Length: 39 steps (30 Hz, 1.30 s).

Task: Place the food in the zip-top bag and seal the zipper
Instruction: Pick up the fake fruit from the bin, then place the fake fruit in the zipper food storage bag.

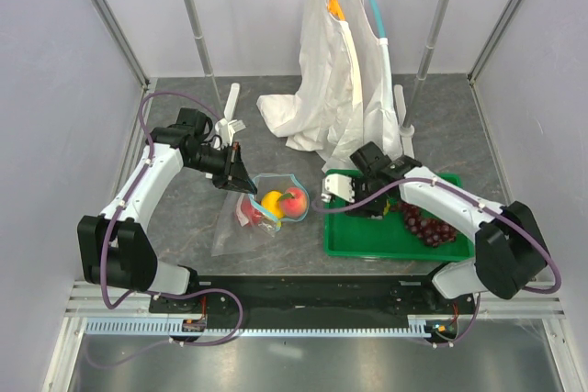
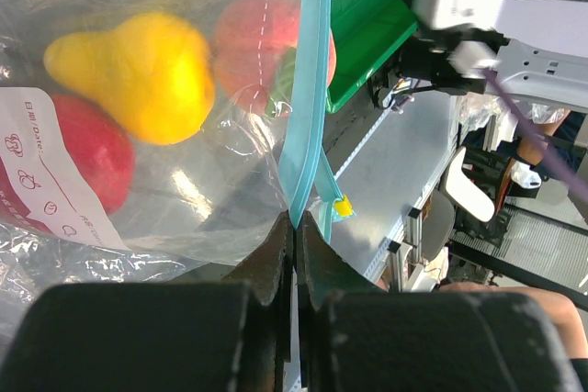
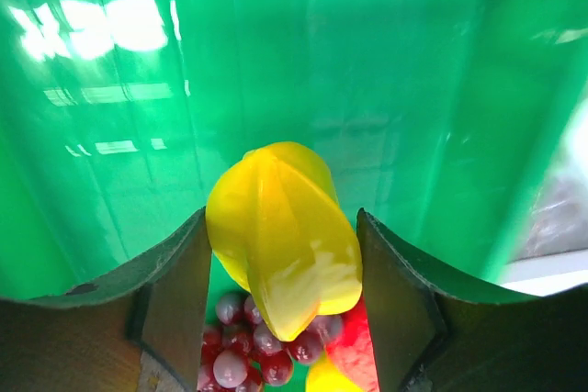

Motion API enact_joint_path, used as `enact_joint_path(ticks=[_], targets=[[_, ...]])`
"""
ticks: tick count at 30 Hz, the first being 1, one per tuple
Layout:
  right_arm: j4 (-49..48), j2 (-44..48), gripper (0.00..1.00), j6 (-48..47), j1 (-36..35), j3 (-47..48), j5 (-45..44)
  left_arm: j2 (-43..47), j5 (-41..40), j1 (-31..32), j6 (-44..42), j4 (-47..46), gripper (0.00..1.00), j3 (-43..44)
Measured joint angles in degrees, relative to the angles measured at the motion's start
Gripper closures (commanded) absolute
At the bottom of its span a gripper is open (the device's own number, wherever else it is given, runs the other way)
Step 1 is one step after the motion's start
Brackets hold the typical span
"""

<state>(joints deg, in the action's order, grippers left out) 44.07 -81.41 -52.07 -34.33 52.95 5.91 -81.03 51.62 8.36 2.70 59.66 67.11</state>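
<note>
Though not yet sealed, bag (image 1: 230, 238): holds pear (image 2: 138, 71), peach (image 2: 266, 39), red fruit (image 2: 83, 149); approx. halfway.
Left to do: yellow piece (image 3: 280, 236) and grapes (image 1: 430, 225) into bag, then zip.
L gripper (image 2: 294, 227): pinched on zipper (image 2: 308, 89) at mouth's 10 o'clock rim.
R gripper (image 1: 365, 196): closed on yellow piece over tray (image 1: 367, 236); bag at its 9 o'clock, near, not touching.
</note>
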Motion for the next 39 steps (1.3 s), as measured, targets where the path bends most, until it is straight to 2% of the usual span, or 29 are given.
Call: enact_joint_path(ticks=[6,9,11,14,17,22,23,24,25,27,28,30,32,34,35,37,39], targets=[[0.79,1.81,0.84,11.1,-0.22,10.62,13.46,0.0,0.44,-0.28,-0.17,0.0,0.98,0.0],[-4.9,4.98,0.87,21.81,-0.81,11.58,19.8,-0.13,1.18,-0.66,-0.17,0.0,0.98,0.0],[-11.69,7.02,0.82,30.97,-1.73,11.08,22.27,-0.31,1.46,-0.79,-0.17,0.0,0.98,0.0],[-23.47,8.83,0.76,43.47,-3.58,9.22,22.77,-0.81,1.9,-0.92,-0.17,0.0,0.98,0.0],[-33.42,7.76,0.78,54.62,-5.95,8.35,21.42,-1.01,2.56,-1.01,-0.17,0.0,0.98,0.0],[-43.82,1.27,0.8,67.36,-8.41,8.35,19.45,-1.01,3.21,-1.31,-0.17,-0.02,0.98,0.0],[-45.03,-0.28,0.76,69.37,-8.63,8.35,19.17,-1.01,3.45,-1.51,-0.17,0.0,0.98,0.0],[-45.99,-1.75,0.68,71.12,-8.83,8.35,18.99,-1.01,3.69,-1.55,-0.17,-0.02,0.98,0.0],[-46.82,-2.93,0.43,72.67,-9.09,8.35,18.64,-1.01,4.02,-1.64,-0.17,0.0,0.98,0.0],[-47.78,-4.46,0.34,75.21,-9.6,8.35,18.16,-1.01,4.26,-1.92,-0.17,0.0,0.98,0.0],[-48.15,-4.72,0.25,76.04,-9.92,8.35,18.1,-1.03,4.48,-2.14,-0.17,-0.02,0.98,0.0],[-48.92,-4.81,0.24,77.79,-10.88,8.35,18.23,-1.09,4.92,-2.69,-0.17,0.0,0.98,0.0],[-50.18,-4.79,0.29,78.88,-11.58,8.35,18.84,-1.33,5.92,-3.58,-0.17,0.0,0.98,0.0],[-50.62,-4.76,0.29,79.6,-11.98,8.35,19.58,-1.81,6.93,-4.37,-0.17,-0.02,0.98,0.0],[-50.77,-4.76,0.24,80.02,-11.98,8.35,19.85,-2.03,7.28,-4.76,-0.17,-0.04,0.98,0.0],[-51.17,-4.7,0.1,81.61,-12.0,8.35,20.44,-2.75,8.22,-5.57,-0.17,0.0,0.98,0.0],[-51.21,-4.7,0.07,82.68,-12.02,8.5,21.11,-3.3,9.09,-6.19,-0.17,-0.02,0.98,0.0]])
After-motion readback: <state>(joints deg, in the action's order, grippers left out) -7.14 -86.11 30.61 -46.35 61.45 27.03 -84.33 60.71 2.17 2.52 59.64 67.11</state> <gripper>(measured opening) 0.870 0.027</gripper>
